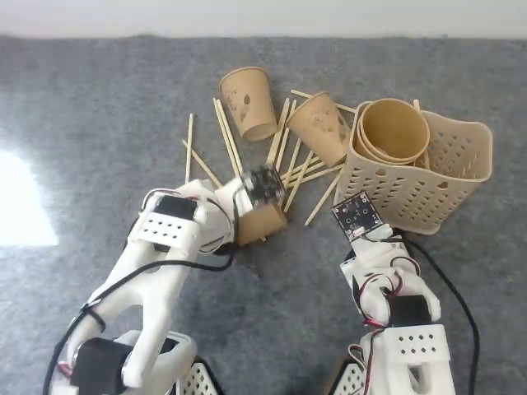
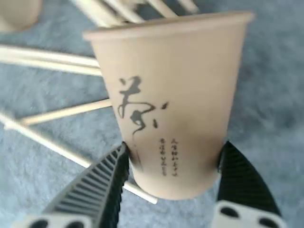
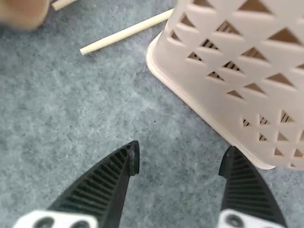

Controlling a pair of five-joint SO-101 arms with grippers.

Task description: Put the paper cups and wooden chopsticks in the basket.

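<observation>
Paper cup (image 2: 171,95) clamped low down, close to its base, in the left gripper (image 2: 175,147), a jaw pressed on each side. From the high view, sits about the middle of the table (image 1: 74,107), with the basket (image 1: 412,193) off at 2 o'clock from it. Can't tell whether lifted clear yet. Empty right gripper (image 3: 183,148) spread apart, parked just beside the basket's foot, roughly at its 7 o'clock.

Stuff that could bite from here, just guessing:
- Thin paper wall, so probably buckles if squeezed too hard, and swings or slides out if held too soft that low.
- Looks like a chopstick (image 2: 47,141) running right under the cup, so may get dragged along or flicked.
- More chopsticks (image 1: 296,169) fanned out at 12 to 1 o'clock, plus two loose cups (image 1: 247,103) on their sides up there, easy to knock on the way over.
- Already a stack of cups (image 1: 394,129) inside the basket, so could catch the rim or tip that light thing.
- Also worth minding the right gripper so near the path.
</observation>
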